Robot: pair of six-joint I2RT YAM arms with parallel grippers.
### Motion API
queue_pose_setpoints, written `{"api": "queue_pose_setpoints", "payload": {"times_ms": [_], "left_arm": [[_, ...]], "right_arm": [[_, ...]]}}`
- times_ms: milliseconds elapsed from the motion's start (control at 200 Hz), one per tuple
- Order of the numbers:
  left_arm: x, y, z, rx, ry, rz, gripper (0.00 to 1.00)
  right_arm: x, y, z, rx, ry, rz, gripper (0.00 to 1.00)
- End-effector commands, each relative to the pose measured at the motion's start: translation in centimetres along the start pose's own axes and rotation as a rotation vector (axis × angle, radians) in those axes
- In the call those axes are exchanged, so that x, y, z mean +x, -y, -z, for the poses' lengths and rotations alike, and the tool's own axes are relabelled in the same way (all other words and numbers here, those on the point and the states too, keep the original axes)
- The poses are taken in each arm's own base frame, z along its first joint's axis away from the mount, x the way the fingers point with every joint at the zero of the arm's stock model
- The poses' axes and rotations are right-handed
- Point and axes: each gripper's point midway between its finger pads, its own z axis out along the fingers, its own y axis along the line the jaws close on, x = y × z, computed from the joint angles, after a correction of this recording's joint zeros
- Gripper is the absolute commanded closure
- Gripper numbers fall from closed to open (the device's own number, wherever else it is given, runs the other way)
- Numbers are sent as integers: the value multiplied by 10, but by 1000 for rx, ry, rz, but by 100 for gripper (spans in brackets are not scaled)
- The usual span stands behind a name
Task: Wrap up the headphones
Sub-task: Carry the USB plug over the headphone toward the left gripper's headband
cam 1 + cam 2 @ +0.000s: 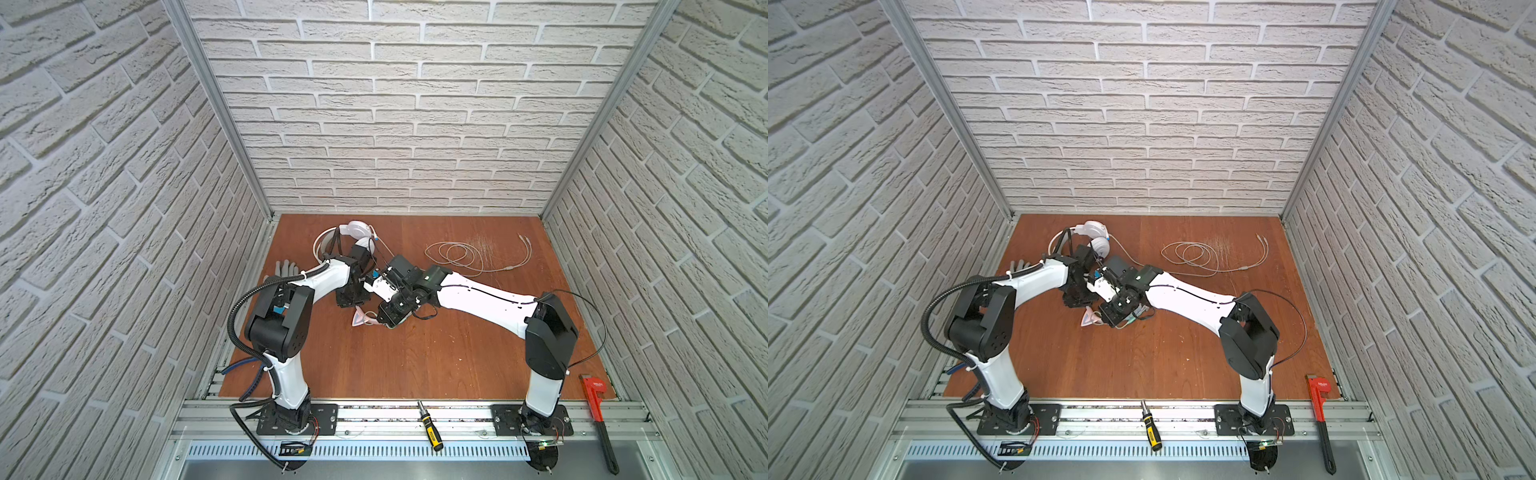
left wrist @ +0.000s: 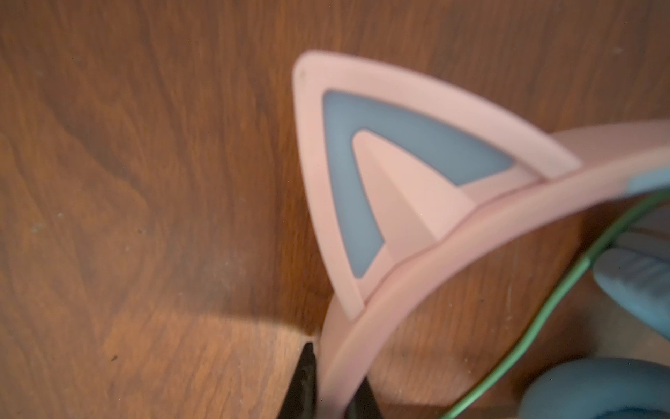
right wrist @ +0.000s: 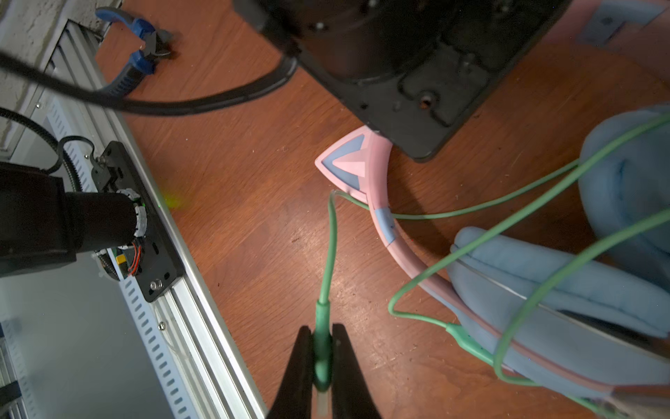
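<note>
The pink-banded headphones lie mid-table, their cat ear (image 1: pixel 360 319) (image 1: pixel 1087 321) showing beneath the two wrists in both top views. My left gripper (image 2: pixel 335 384) is shut on the pink headband (image 2: pixel 435 261) just below a cat ear (image 2: pixel 362 163). My right gripper (image 3: pixel 322 348) is shut on the green cable's plug; the green cable (image 3: pixel 331 246) runs to the band and loops loosely over the light-blue cups (image 3: pixel 544 275). The white headphones (image 1: pixel 357 232) (image 1: pixel 1094 232) lie at the back left, partly hidden behind the left arm.
A loose grey cable (image 1: pixel 457 257) is coiled at the back right. A grey glove (image 1: pixel 286 268) lies by the left wall, with blue pliers (image 3: pixel 141 54) near the left arm's base. A screwdriver (image 1: pixel 430 428) and a red pipe wrench (image 1: pixel 598 415) rest on the front rail.
</note>
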Motion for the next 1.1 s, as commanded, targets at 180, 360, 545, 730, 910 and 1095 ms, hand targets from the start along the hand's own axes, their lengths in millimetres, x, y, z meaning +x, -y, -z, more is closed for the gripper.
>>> {"api": "queue_pose_setpoints", "payload": {"times_ms": [180,360,545,730,910,1095], "left_arm": [[8,-2,9,-6,-5,-12,100],[4,-1,9,-13,0,-6,100],[1,-2,10,-22,4,-7,100],[0,-1,9,-23,7,1,100],[-1,-1,8,-23,6,0,100],[6,-1,0,-27,-4,-6,100]], "right_arm": [[-14,7,17,20,92,-40,95],[9,7,43,41,82,56,95],[44,7,69,59,52,116,95],[68,12,94,113,41,145,95],[77,18,103,151,37,143,95],[43,16,100,137,106,120,95]]}}
